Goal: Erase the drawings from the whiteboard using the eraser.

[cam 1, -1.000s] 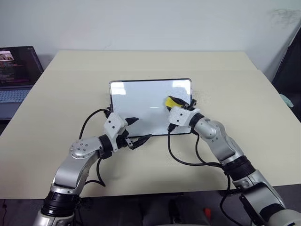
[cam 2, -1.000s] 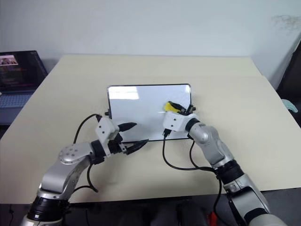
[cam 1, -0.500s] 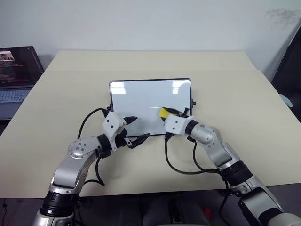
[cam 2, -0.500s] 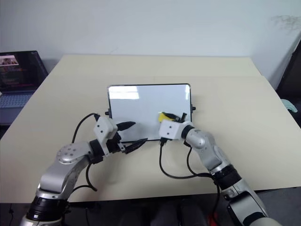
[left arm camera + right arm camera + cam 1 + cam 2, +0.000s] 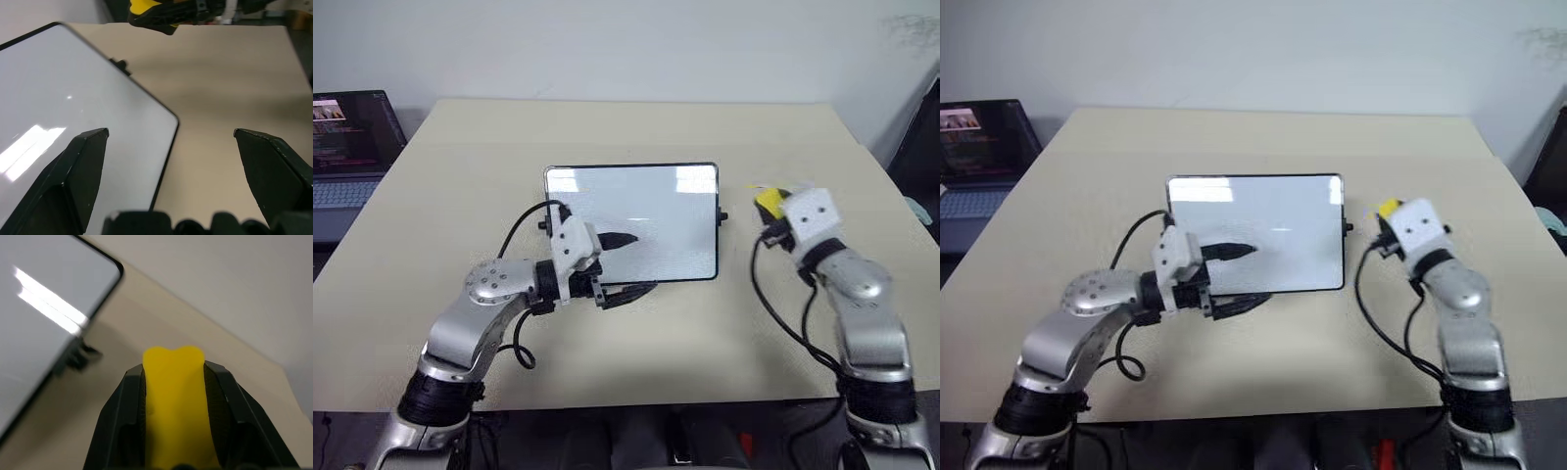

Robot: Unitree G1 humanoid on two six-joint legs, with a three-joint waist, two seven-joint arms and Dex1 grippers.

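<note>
No brand, label or legible writing is seen on the whiteboard (image 5: 631, 220), whose glossy surface is shown blank, with only light reflections. It is stood up at the middle of the beige desk (image 5: 460, 196). Compared with a second ago, the right claw (image 5: 766, 204) is displaced from in front of the board's right part to a position above bare desk just beside the board's right edge; it is clamped on the yellow eraser (image 5: 176, 396), whose black underside is hidden. The left claw (image 5: 631, 266) is held with its fingers spread wide in front of the board's lower edge, slightly nearer the centre than before. A laptop (image 5: 347, 147) is cut off at the far left; its screen text cannot be read.
</note>
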